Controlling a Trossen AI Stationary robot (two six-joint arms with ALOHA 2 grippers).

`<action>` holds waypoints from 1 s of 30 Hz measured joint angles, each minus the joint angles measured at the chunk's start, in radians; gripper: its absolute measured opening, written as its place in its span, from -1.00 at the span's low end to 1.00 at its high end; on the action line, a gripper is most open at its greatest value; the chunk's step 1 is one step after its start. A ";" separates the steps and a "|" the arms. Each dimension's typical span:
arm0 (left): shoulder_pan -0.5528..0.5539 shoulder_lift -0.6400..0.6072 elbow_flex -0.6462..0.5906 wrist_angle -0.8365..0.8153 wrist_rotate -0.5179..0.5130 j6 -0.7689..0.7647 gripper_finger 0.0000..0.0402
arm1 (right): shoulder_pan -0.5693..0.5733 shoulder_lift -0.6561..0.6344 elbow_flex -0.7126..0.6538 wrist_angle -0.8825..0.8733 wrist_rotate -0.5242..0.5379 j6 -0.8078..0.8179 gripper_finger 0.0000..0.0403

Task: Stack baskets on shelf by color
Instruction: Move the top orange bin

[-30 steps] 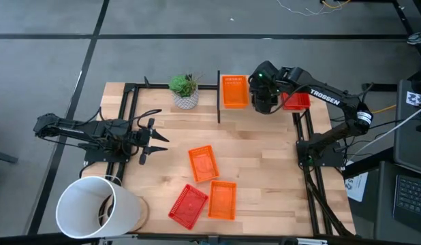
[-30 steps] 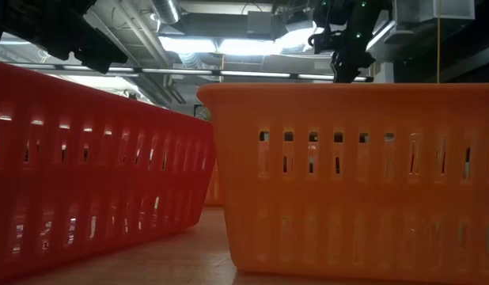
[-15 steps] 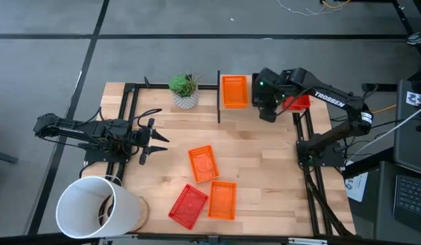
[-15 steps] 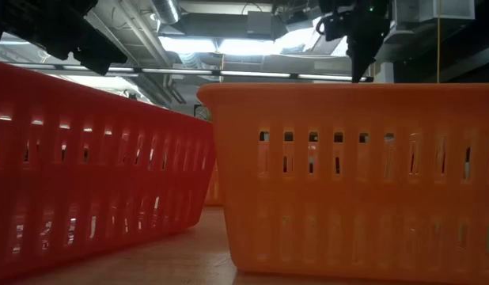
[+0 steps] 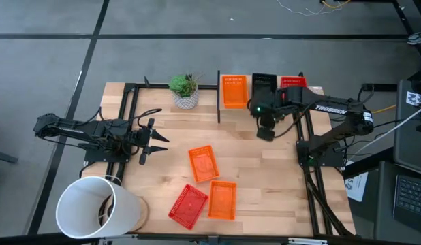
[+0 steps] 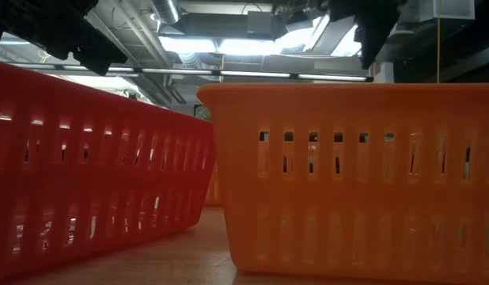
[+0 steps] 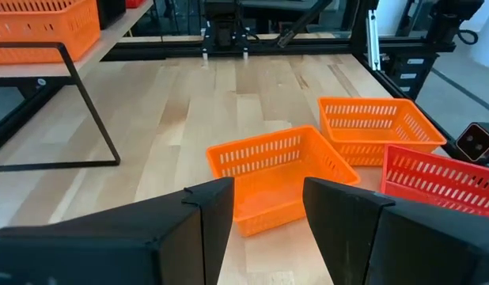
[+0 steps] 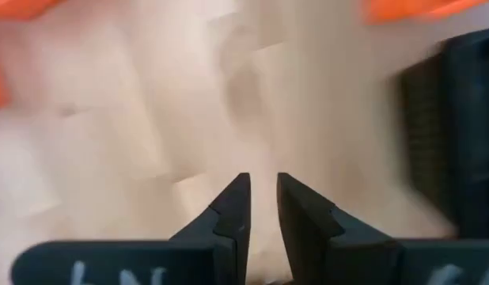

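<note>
Baskets [image 5: 234, 91] along shelf [image 5: 219, 102] edge

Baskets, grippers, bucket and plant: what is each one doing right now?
Orange basket on the shelf: upright, at the shelf's left end.
Black basket: on the shelf, in the middle.
Red basket on the shelf: at the right end.
Two orange baskets: loose on the table.
Red basket on the table: loose, tilted.
Left gripper: open, empty.
Right gripper: slightly open, empty.
White bucket: upright.
Plant pot: upright.
</note>
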 joint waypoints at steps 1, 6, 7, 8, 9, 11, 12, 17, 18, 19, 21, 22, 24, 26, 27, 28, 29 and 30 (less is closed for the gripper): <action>0.000 0.000 0.000 0.002 0.000 -0.007 -0.27 | 0.027 0.000 0.000 -0.014 -0.021 0.019 -0.68; 0.000 0.000 0.000 0.048 0.000 -0.155 -0.27 | 0.184 0.000 0.000 -0.089 -0.070 0.085 -0.68; 0.000 0.000 0.000 0.061 -0.001 -0.217 -0.27 | 0.215 0.000 0.000 -0.100 -0.070 0.088 -0.68; 0.000 0.005 0.001 0.062 -0.002 -0.281 -0.27 | 0.244 0.000 0.000 -0.102 -0.065 0.099 -0.68; 0.000 0.018 0.002 0.054 -0.003 -0.336 -0.27 | 0.273 0.000 0.000 -0.099 -0.053 0.111 -0.68; 0.000 0.068 0.002 -0.005 -0.003 -0.414 -0.27 | 0.323 0.000 0.000 -0.081 -0.015 0.147 -0.68; 0.000 0.101 0.000 -0.044 -0.003 -0.450 -0.28 | 0.344 0.000 0.000 -0.068 0.003 0.174 -0.68; -0.014 0.344 -0.001 -0.054 0.065 -0.516 -0.28 | 0.443 0.000 0.000 -0.034 0.084 0.328 -0.68; -0.021 0.392 0.000 -0.022 0.087 -0.515 -0.28 | 0.462 0.000 0.000 -0.034 0.093 0.360 -0.68; -0.028 0.437 0.000 0.015 0.106 -0.515 -0.28 | 0.481 0.000 0.000 -0.034 0.099 0.396 -0.68; -0.040 0.529 0.000 0.079 0.125 -0.515 -0.28 | 0.520 0.000 0.000 -0.034 0.111 0.464 -0.68; -0.043 0.576 0.000 0.116 0.128 -0.515 -0.28 | 0.541 0.000 0.000 -0.034 0.124 0.497 -0.68; -0.046 0.663 0.000 0.216 0.129 -0.514 -0.28 | 0.583 0.000 -0.001 -0.034 0.166 0.557 -0.68; -0.046 0.739 0.009 0.314 0.128 -0.492 -0.28 | 0.620 0.000 -0.001 -0.034 0.216 0.610 -0.68; -0.046 0.775 0.025 0.343 0.128 -0.478 -0.28 | 0.637 0.000 -0.001 -0.034 0.233 0.638 -0.68; -0.046 0.812 0.049 0.359 0.127 -0.464 -0.28 | 0.651 0.000 -0.001 -0.034 0.244 0.664 -0.68; -0.046 0.851 0.079 0.359 0.128 -0.447 -0.28 | 0.663 0.000 -0.001 -0.034 0.252 0.687 -0.68; -0.046 0.894 0.113 0.348 0.128 -0.431 -0.28 | 0.674 0.000 -0.001 -0.034 0.253 0.708 -0.68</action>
